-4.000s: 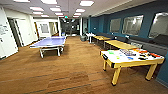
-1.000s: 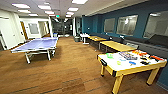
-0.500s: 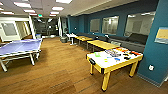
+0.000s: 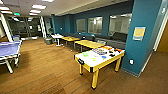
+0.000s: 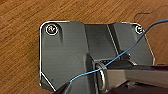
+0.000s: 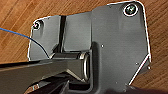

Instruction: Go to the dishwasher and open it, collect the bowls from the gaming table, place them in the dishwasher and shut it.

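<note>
Evidently driving toward the gaming table [image 4: 93, 62] carrying the bowls [image 4: 85, 54], arms hung over wood floor [image 5: 20, 50]; I cannot tell either gripper's state.

Wood floor [image 4: 50, 67], teal walls [image 4: 140, 45], ceiling lights [image 4: 38, 6], yellow tables [image 4: 88, 44], windows [image 4: 95, 25].

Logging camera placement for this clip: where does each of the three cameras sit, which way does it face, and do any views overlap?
Head view: high on the robot, looking forward and down across a room at the gaming table with small coloured items on its top, a blue table-tennis table and yellow-topped tables; no robot part visible.
Left wrist view: on the left wrist, facing down at the wood floor; dark plate and a blue cable show.
Right wrist view: on the right wrist, same downward look; dark plate shows.
Shared: all three show the wood floor.
</note>
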Robot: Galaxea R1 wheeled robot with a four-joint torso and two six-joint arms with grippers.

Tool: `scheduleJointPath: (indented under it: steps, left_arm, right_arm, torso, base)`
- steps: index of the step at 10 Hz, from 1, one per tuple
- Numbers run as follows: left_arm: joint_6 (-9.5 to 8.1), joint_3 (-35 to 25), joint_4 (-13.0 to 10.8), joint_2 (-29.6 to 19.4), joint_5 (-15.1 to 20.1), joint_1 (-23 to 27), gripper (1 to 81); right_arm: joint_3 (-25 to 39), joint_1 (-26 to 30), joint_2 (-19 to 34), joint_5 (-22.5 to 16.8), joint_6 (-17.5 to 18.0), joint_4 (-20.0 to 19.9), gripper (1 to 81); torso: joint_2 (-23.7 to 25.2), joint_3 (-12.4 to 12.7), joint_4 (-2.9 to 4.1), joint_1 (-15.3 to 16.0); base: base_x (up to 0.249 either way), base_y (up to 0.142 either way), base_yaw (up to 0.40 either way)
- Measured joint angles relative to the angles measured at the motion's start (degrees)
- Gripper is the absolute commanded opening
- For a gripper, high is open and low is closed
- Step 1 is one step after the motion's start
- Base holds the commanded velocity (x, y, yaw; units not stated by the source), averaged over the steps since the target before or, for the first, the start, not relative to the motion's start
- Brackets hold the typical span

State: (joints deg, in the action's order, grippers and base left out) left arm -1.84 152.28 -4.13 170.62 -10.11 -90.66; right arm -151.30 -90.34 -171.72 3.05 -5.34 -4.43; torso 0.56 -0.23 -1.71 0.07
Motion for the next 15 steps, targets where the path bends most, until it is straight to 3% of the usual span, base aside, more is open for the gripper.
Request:
scheduleJointPath:
  steps: [9,15]
  left_arm:
    - [0.00,0.0,0.1,0.0,0.0,-0.2,81.1]
    - [0.00,0.0,0.0,0.0,-0.3,0.7,81.1]
  right_arm:
    - [0.0,-0.1,-0.1,0.0,0.0,0.0,81.1]
    - [0.0,0.7,-0.2,0.4,-0.2,0.1,81.1]
  torso:
    - [0.0,0.0,0.00,0.0]
    - [0.0,0.0,0.00,0.0]
  base:
    - [0.000,0.000,-0.040]
    - [0.127,0.000,0.000]
